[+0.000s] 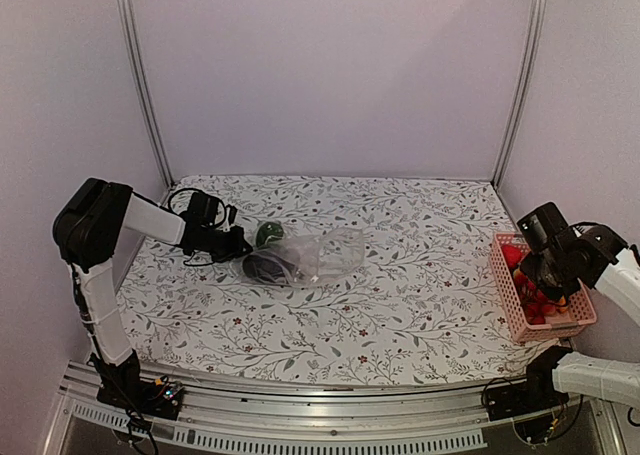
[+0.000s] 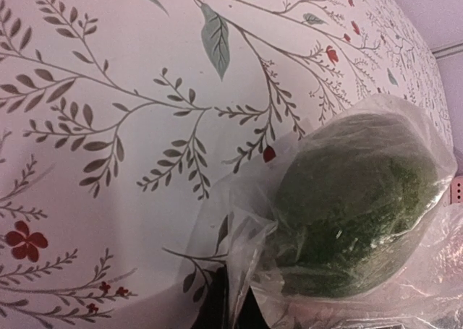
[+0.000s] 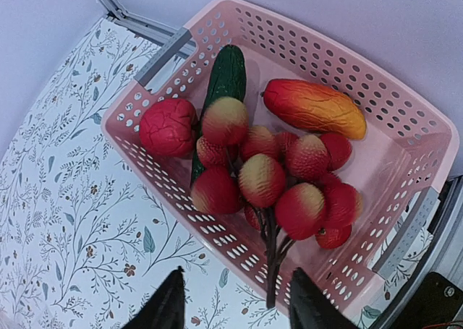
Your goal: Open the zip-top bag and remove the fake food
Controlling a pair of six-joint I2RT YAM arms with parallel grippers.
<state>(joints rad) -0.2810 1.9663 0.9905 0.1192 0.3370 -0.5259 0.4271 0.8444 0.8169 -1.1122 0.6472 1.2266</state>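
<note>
The clear zip-top bag [image 1: 325, 255] lies crumpled on the floral cloth left of centre. Inside it are a dark purple piece [image 1: 268, 267] and a dark green piece [image 1: 268, 233]. My left gripper [image 1: 238, 243] is shut on the bag's left edge. The left wrist view shows a fold of the bag [image 2: 253, 249] pinched in the left gripper [image 2: 242, 311], beside the green piece [image 2: 354, 206]. My right gripper [image 3: 237, 304] hangs open over the pink basket [image 3: 325, 50]. A red fruit bunch [image 3: 278, 177] lies in the basket, its stem between the fingers and untouched.
The pink basket [image 1: 505, 290] sits at the table's right edge and also holds a red round piece [image 3: 168, 126], a dark green cucumber [image 3: 226, 76] and an orange mango [image 3: 315, 108]. Frame posts stand at the back corners.
</note>
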